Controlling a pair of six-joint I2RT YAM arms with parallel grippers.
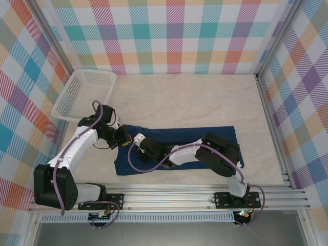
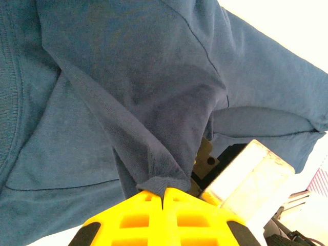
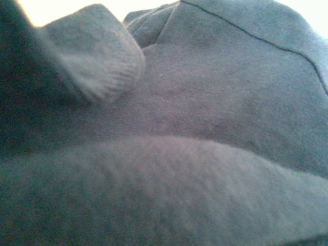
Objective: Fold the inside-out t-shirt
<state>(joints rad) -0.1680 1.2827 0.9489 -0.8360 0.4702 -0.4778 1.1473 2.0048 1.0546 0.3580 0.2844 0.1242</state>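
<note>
From above, the dark navy blue soft cotton t-shirt [image 1: 205, 134] lies as a long flat strip on the pale tabletop [image 1: 195, 97], close to the front. A white plastic basket [image 1: 84, 95] sits at the back left. The left gripper [image 1: 122, 137] and the right gripper [image 1: 139, 139] are just beside each other at the shirt's left end.

The left wrist camera is much closer. The yellow fingers [image 2: 138, 218] are pressed together, pinching a bunched fold of the shirt. The right wrist camera sees blue cloth right up close. The right gripper is closed, but I cannot tell if it holds cloth.
</note>
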